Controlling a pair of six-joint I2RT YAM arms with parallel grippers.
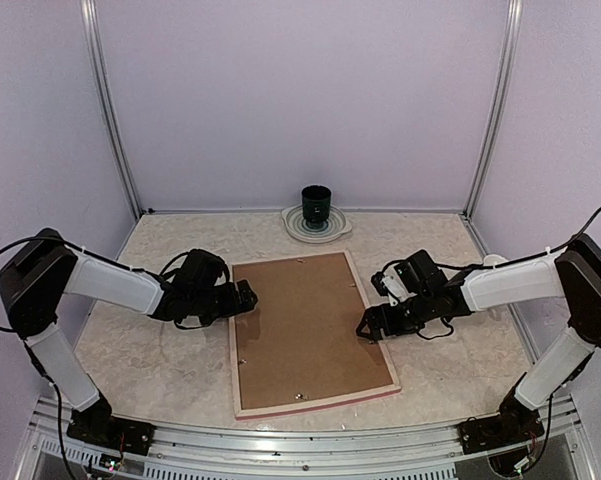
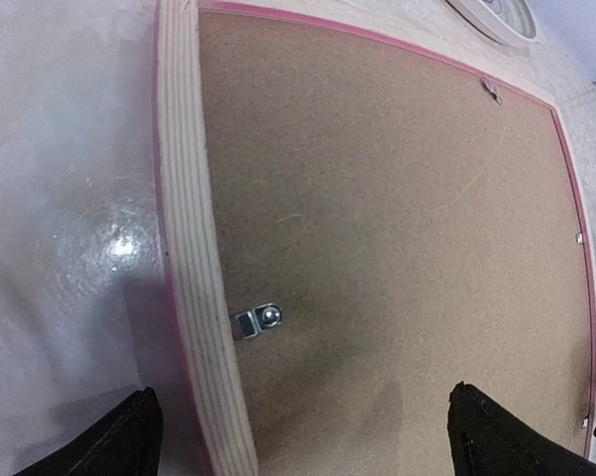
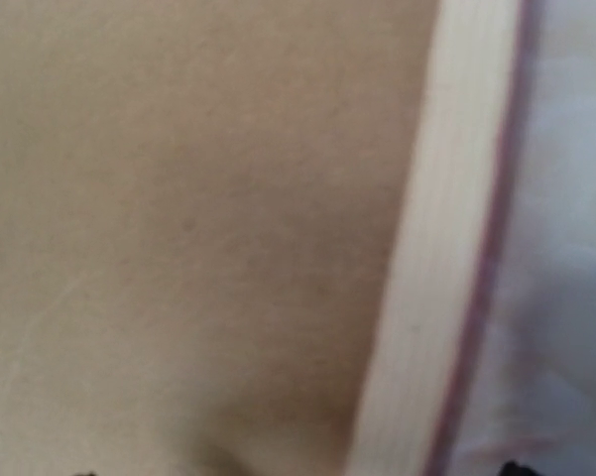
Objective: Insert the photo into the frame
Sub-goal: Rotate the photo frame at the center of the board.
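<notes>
Cream marble patterning covers the counter (image 1: 150,360), boxed in by plain lilac walls (image 1: 300,90) with aluminium posts (image 1: 108,110) in the far corners. At the far edge a dark round cup (image 1: 316,200) stands on a white ridged saucer (image 1: 292,226). In the middle I see the large rectangular picture frame (image 1: 234,345) lying face down, its pale wood back up and a thin pink line showing along the outer edge. A plain brown backing board (image 1: 305,325) fills it, flat inside the rim, with small silver metal clips (image 2: 258,320) at its margin.

My right wrist feed is badly blurred. I make out only brown board, the striped pale rim with its pink edge, then counter, and two dark specks at the bottom corners that I take for fingertips. What lies beneath the board is hidden from me.

The left jaws hover released and wide at the frame's left rim, towards its far end. Their black fingertips (image 2: 119,446) straddle it, one over the counter and the other over the board, gripping nothing. The right jaws sit over the opposite long rim, spread apart too as far as I can judge, holding nothing.
</notes>
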